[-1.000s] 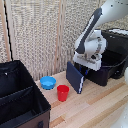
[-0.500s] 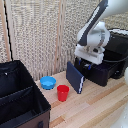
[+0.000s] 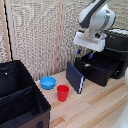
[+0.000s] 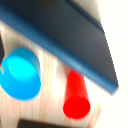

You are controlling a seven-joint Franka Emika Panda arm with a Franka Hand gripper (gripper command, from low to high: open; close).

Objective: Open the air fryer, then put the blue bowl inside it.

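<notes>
Well below the fingers (image 3: 85, 52) (grip state unclear), blue bowl (image 3: 48, 82) beside red cup (image 3: 63, 93)

No text, label, brand, number or sign can be read in either view. The faces of the air fryer (image 3: 102, 65), the book (image 3: 75, 77), the cup (image 3: 63, 93) and the bowl (image 3: 48, 82) are shown plain, and both pictures are too blurred for fine print to be made out.
</notes>
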